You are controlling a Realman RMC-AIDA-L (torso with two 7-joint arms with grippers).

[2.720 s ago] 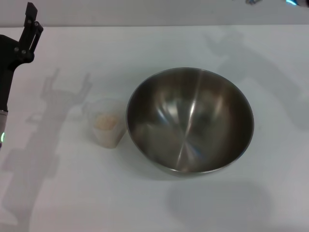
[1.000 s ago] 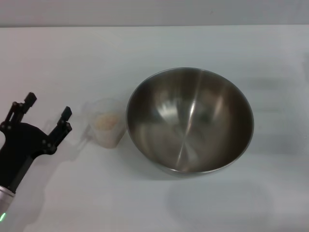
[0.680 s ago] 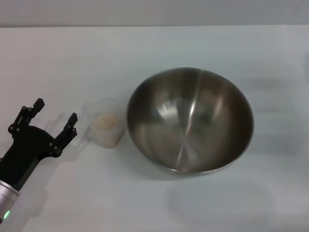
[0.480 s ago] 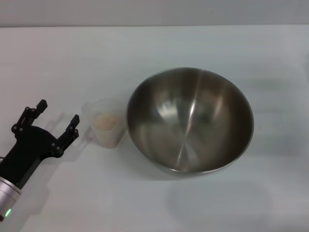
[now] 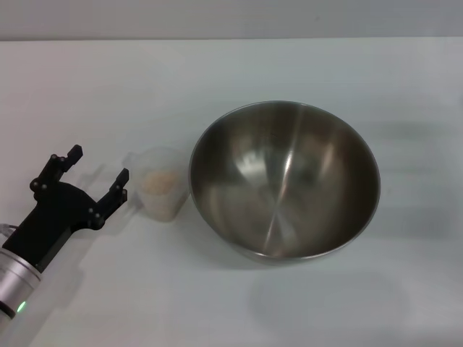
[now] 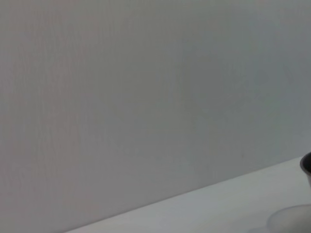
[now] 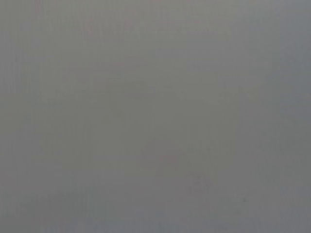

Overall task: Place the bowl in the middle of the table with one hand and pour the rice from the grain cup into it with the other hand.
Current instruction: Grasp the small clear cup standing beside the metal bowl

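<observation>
The big shiny steel bowl stands on the white table, right of centre and empty. The small translucent grain cup stands upright against the bowl's left side, with pale rice in it. My left gripper is open, low over the table just left of the cup, fingers pointing at it and apart from it. In the left wrist view a sliver of the cup's rim and of the bowl shows at the edge. My right gripper is out of view.
The table's far edge meets a grey wall. The right wrist view shows only a plain grey surface.
My left gripper has come down from the far left and moved right toward the cup, staying open. Bowl and cup have not moved.
</observation>
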